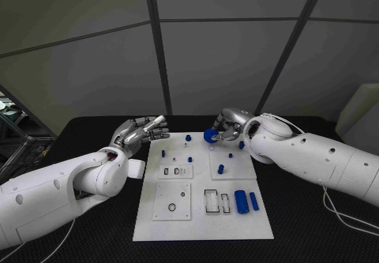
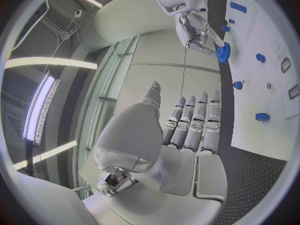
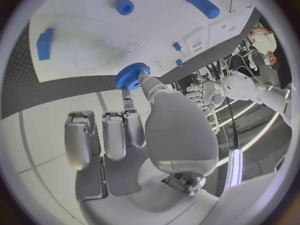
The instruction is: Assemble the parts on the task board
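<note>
my right hand (image 1: 227, 127) pinches a blue gear (image 1: 210, 136) in its fingers (image 3: 132, 106), holding it above the far edge of the white task board (image 1: 202, 226), so i judge the step in hand is carrying the gear to its seat. my left hand (image 1: 141, 133) hovers beside the board's far left corner, fingers straight, close together, holding nothing. next i must lower the gear squarely onto its peg, which i cannot pick out from here.
</note>
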### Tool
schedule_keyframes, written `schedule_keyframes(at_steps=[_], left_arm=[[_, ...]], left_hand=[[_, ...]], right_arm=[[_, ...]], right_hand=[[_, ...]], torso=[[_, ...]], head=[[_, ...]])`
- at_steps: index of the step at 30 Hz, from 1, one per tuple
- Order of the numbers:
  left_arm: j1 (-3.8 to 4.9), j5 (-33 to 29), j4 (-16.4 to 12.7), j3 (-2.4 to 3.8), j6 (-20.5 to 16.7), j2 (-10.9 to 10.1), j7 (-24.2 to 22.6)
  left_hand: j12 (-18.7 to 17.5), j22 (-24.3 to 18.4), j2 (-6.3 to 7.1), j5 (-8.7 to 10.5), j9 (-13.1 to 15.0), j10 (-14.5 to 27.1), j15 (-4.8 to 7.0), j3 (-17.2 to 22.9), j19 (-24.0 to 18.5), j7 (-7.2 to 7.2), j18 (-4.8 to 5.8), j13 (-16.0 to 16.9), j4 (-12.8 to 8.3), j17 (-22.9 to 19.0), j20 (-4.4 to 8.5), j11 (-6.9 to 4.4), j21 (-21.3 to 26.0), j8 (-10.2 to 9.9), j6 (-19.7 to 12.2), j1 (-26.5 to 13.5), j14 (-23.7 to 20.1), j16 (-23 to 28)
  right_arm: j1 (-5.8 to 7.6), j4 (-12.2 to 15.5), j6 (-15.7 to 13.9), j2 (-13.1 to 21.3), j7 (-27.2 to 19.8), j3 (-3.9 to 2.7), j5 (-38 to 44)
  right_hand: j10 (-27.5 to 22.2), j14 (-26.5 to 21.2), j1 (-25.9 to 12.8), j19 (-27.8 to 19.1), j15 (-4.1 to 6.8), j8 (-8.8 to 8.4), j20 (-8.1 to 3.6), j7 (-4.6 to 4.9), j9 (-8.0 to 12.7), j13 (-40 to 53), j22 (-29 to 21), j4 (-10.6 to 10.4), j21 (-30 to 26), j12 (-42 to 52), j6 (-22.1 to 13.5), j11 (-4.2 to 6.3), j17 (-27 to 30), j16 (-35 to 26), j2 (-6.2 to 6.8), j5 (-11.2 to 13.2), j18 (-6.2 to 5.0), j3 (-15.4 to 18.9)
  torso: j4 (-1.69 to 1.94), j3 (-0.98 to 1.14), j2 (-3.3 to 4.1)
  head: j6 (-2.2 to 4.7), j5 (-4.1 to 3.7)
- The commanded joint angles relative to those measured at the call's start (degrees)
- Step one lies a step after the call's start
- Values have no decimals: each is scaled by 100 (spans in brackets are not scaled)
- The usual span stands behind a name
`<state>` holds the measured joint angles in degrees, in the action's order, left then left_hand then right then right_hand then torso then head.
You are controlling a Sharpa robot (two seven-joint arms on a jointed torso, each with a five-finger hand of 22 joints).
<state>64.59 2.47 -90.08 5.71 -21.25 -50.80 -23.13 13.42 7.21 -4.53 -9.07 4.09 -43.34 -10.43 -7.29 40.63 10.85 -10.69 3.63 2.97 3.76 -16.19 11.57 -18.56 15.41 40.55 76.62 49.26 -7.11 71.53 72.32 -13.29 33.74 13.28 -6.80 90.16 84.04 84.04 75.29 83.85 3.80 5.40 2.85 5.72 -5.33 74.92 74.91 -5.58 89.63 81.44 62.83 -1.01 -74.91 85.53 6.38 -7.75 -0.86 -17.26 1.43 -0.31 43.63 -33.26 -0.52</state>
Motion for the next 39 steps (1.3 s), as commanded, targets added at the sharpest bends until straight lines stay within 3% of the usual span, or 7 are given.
schedule_keyframes(at_steps=[1, 4, 9, 12, 18, 24, 39], left_arm=[[10, 33, -2, 6, 80, 10, -16], [10, 33, 4, 6, 76, 8, -19], [10, 33, 10, 6, 72, 11, -25], [10, 33, 13, 7, 72, 14, -26], [11, 33, 15, 7, 67, 13, -26], [12, 33, 10, 7, 65, 19, -28], [13, 33, 7, 8, 67, 31, -21]], left_hand=[[-19, -6, -14, -22, -7, -4, -7, 6, 17, 245, 61, -2, -31, -9, -1, -6, -16, -35, 46, 50, -4, 19], [-19, -6, -14, -22, -7, -4, -7, 6, 17, 245, 61, -2, -31, -9, -1, -6, -16, -35, 46, 50, -4, 19], [-19, -6, -14, -22, -7, -4, -7, 6, 17, 245, 61, -2, -31, -9, -1, -6, -16, -35, 46, 50, -4, 19], [-19, -6, -14, -22, -7, -4, -7, 6, 17, 245, 61, -2, -31, -9, -1, -6, -16, -35, 46, 50, -4, 19], [-24, -9, -16, -22, -8, -2, -7, 2, 15, 244, 61, -2, -37, -9, -1, -7, -14, -38, 45, 49, -6, 23], [-24, -9, -16, -22, -8, -2, -7, 2, 15, 244, 61, -2, -37, -9, -1, -7, -14, -38, 45, 49, -6, 23], [-27, -11, -17, -22, -8, -1, -7, 0, 14, 243, 61, -2, -41, -9, -1, -7, -13, -39, 45, 48, -9, 27]], right_arm=[[13, 167, -383, -67, 89, 39, 779], [13, 260, -402, -178, 161, 146, 1033], [13, 268, -430, -379, 250, 337, 1293], [11, 224, -431, -497, 293, 415, 1383], [8, 98, -393, -680, 330, 500, 1457], [7, -83, -368, -860, 324, 569, 1501], [5, -505, -338, -1175, 290, 591, 1556]], right_hand=[[211, 409, -70, 615, 15, -36, -30, -73, -37, 744, 1509, 24, 37, 23, 107, 56, -624, 35, 22, -19, 86, 1], [214, 410, -80, 615, 15, -39, -30, -74, -38, 749, 1509, 23, 37, 28, 111, 57, -627, 36, 25, -21, 86, 2], [217, 411, -115, 615, 17, -47, -30, -76, -39, 752, 1509, 20, 37, 30, 119, 58, -631, 38, 38, -23, 86, 9], [219, 409, -146, 615, 18, -57, -31, -77, -40, 755, 1509, 16, 37, 32, 122, 59, -621, 33, 54, -23, 86, 16], [217, 407, -162, 615, 18, -63, -31, -78, -40, 749, 1509, 14, 37, 25, 124, 59, -612, 28, 59, -21, 86, 19], [218, 407, -169, 615, 19, -65, -31, -78, -40, 751, 1509, 11, 37, 27, 123, 59, -613, 29, 59, -21, 86, 19], [206, 396, -221, 615, 12, -115, -28, -68, -30, 730, 1509, 5, 37, 0, 77, 57, -562, 3, 68, -18, 86, 17]], torso=[[18, -3, 0], [2, -7, 1], [6, -10, 4], [11, -6, 6], [18, -13, 2], [7, -3, 4], [-2, 1, 3]], head=[[-10, 15], [-11, 37], [-7, 49], [-19, 64], [-41, 75], [-36, 97], [-43, 125]])
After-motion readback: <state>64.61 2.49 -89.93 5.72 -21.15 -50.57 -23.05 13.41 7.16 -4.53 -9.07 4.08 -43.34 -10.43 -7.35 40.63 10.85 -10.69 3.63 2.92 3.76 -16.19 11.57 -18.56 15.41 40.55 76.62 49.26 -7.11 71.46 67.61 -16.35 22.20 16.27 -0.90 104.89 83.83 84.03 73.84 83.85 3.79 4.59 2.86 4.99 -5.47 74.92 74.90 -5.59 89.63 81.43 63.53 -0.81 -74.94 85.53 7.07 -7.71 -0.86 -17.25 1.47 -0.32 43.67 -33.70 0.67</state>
